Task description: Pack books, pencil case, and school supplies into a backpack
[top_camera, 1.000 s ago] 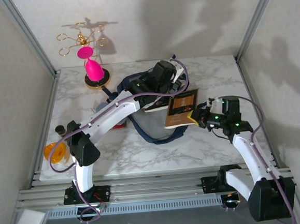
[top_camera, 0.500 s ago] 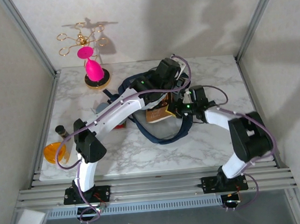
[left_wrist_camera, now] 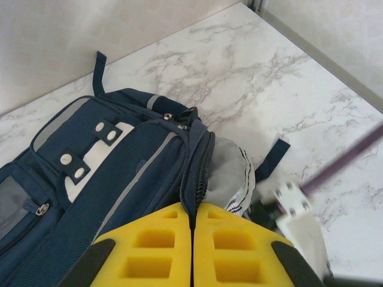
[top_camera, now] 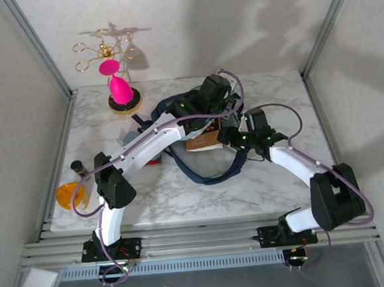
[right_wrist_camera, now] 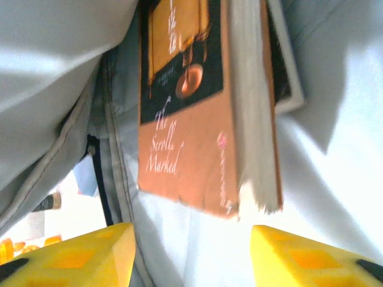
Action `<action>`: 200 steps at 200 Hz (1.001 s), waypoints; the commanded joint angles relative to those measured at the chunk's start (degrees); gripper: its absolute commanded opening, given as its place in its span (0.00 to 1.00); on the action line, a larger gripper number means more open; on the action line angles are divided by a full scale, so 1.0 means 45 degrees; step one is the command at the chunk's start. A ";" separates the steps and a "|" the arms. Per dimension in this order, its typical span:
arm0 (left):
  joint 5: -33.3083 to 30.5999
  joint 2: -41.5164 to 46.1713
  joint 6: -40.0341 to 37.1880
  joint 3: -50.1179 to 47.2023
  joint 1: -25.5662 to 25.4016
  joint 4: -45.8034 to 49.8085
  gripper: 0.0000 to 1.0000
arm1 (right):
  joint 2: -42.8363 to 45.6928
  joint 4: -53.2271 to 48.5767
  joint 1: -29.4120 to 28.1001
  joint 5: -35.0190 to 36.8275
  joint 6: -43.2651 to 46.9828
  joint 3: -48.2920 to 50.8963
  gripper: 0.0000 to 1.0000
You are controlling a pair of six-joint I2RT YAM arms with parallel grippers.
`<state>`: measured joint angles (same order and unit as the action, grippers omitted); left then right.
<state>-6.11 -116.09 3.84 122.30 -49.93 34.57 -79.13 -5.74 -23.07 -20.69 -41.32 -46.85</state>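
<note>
Plainly, the brown book (right_wrist_camera: 191, 125) is already down inside the backpack (left_wrist_camera: 119, 173), lying against its pale inner cloth with a dark book (right_wrist_camera: 286, 72) just behind it. The right gripper (right_wrist_camera: 191, 251) sits at the mouth with its fingers wide apart and nothing between them. The left gripper (left_wrist_camera: 192, 221) has its fingers pressed together on the rim of the opening, holding it up. The paperback looks light and bendy, with a smooth cover likely to slide, so a pinch across the spine edge would suit best. The bag is soft and would probably sag shut if the rim were let go.
</note>
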 commanded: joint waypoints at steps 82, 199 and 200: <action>0.0641 -0.0084 0.1938 0.0049 -0.0271 -0.1850 0.00 | -0.2941 0.2039 -0.0387 0.2776 -0.0149 -0.1027 0.03; 0.2372 -0.4008 0.5612 0.2609 -0.0510 -0.3647 0.10 | 0.4698 -0.5338 0.3641 0.3784 0.1332 -0.0310 0.13; 0.2392 -0.4007 0.5592 0.2618 -0.0508 -0.3623 0.13 | 0.4706 -0.5342 0.3632 0.3771 0.1351 -0.0330 0.13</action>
<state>0.71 -131.76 26.55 128.16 -51.86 20.29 -58.81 -20.12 -7.57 -7.20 -37.67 -45.04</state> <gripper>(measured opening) 0.070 0.136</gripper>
